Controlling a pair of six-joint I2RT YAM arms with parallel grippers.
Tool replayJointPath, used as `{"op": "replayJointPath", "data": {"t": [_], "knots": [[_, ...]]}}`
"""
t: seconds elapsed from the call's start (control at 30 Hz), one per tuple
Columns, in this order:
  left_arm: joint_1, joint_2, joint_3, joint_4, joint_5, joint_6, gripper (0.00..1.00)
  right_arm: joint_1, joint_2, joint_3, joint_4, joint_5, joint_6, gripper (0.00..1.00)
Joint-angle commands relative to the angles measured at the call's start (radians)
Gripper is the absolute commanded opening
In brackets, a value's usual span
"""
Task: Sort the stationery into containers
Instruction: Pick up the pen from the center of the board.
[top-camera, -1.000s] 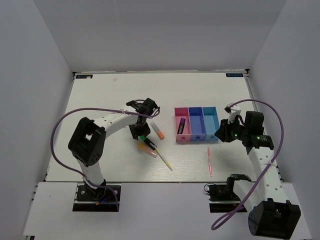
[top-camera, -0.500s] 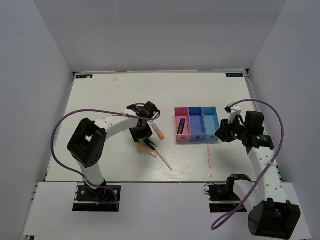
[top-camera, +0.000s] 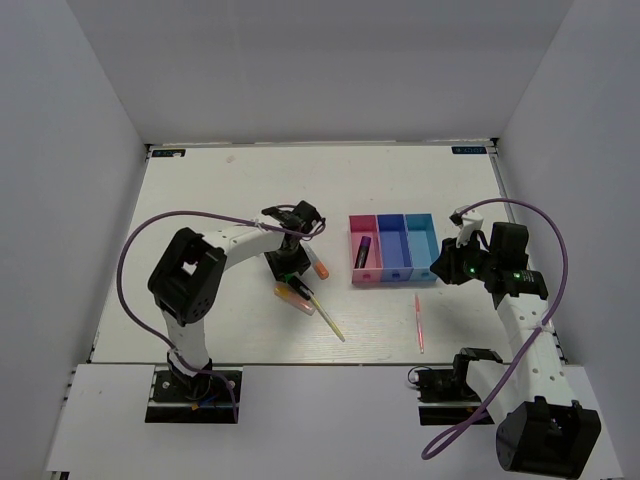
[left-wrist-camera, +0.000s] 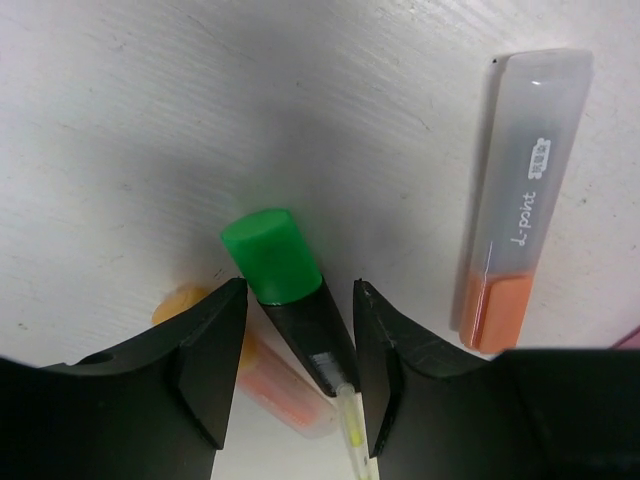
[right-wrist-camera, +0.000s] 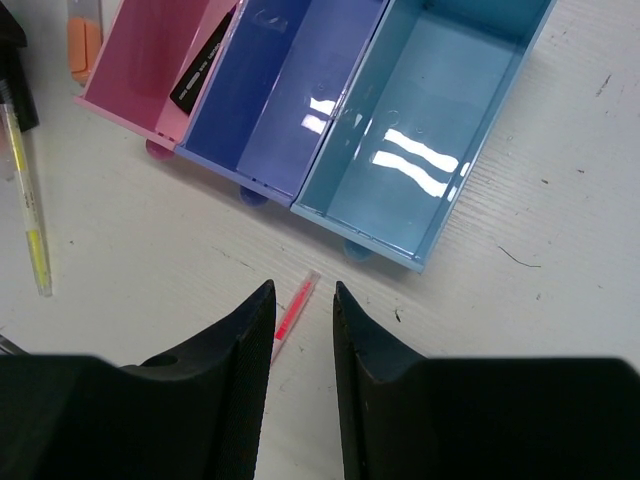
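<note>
White worktop (top-camera: 200, 200) inside a plain white-walled booth, with two robot arms at its near edge. The left arm's fingers (left-wrist-camera: 205, 370) stand apart, straddling a green-capped marker (left-wrist-camera: 272, 258). In the left wrist view the marker's long axis runs between them, with the cap pointing away from the wrist and the black barrel toward it. The gaps look slim, and whether the pads touch the barrel is hard to tell.

The spot is crowded. An orange-pink highlighter (left-wrist-camera: 275, 390) lies partly under one finger and the marker, and a yellow pen (left-wrist-camera: 352, 440) pokes in at the barrel's near end. An orange-capped marker (left-wrist-camera: 520, 200) lies just beside, roughly alongside, clear of the fingers.

Three joined bins, pink (top-camera: 353, 250), dark blue (top-camera: 392, 245) and light blue (top-camera: 422, 245), sit to the right, nearer the right arm. A purple-capped marker (top-camera: 363, 251) lies in the pink one. The right arm's fingers (right-wrist-camera: 225, 390) are apart and empty, hovering above a pink-red pen (right-wrist-camera: 290, 318) that lies just in front of the bins.
</note>
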Motion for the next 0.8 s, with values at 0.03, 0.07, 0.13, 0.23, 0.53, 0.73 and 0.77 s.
{"op": "replayJointPath", "data": {"t": [0.03, 0.07, 0.13, 0.23, 0.53, 0.73, 0.77], "knots": [[0.009, 0.009, -0.005, 0.044, 0.017, -0.024, 0.57, -0.007, -0.008, 0.013, 0.014, -0.013, -0.010, 0.33], [0.009, 0.015, -0.008, 0.053, 0.018, -0.023, 0.56, -0.006, -0.010, 0.012, 0.014, -0.015, -0.011, 0.33], [0.009, 0.018, -0.012, 0.061, 0.009, -0.023, 0.54, -0.006, -0.010, 0.015, 0.016, -0.016, -0.011, 0.33], [0.011, 0.023, -0.023, 0.069, 0.011, -0.023, 0.49, -0.009, -0.011, 0.012, 0.016, -0.018, -0.010, 0.33], [0.017, -0.012, 0.015, 0.063, -0.023, 0.057, 0.11, -0.017, -0.013, 0.013, 0.013, -0.024, -0.010, 0.33], [0.012, -0.116, 0.142, 0.133, -0.011, 0.233, 0.03, -0.017, -0.013, 0.013, 0.013, -0.025, -0.008, 0.57], [0.011, -0.117, 0.159, 0.139, 0.003, 0.264, 0.02, -0.018, -0.016, 0.012, 0.011, -0.029, -0.010, 0.50]]}}
